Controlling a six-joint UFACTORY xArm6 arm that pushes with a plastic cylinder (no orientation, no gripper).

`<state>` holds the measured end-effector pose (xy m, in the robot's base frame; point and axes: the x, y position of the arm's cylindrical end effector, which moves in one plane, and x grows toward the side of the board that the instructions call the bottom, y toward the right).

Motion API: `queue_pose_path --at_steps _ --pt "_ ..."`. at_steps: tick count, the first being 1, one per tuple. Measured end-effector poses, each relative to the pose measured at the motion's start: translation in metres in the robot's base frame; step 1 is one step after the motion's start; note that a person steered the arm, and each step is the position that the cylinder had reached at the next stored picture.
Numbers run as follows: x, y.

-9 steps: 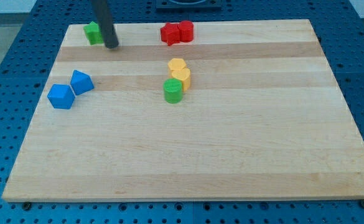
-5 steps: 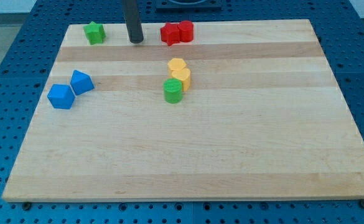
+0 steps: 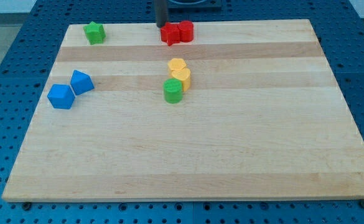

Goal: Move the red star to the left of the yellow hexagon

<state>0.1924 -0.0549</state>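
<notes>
The red star (image 3: 169, 33) lies near the board's top edge, touching a red cylinder (image 3: 186, 30) on its right. My tip (image 3: 161, 24) is at the star's upper left, right against it or nearly so. The yellow hexagon (image 3: 177, 65) sits below the star near the board's middle, touching a yellow heart-like block (image 3: 182, 77) just below it.
A green cylinder (image 3: 173, 91) touches the yellow pair from below. A green star-like block (image 3: 94, 32) sits at the top left. Two blue blocks (image 3: 61, 96) (image 3: 81, 81) lie at the left. The wooden board (image 3: 231, 137) rests on a blue perforated table.
My tip has moved to the view's right along the top edge, from beside the green star-like block to the red star's upper left. No block has moved.
</notes>
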Motion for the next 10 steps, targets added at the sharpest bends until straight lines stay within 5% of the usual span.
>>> queue_pose_path --at_steps 5,10 --pt "0.056 0.009" --pt "0.194 0.000"
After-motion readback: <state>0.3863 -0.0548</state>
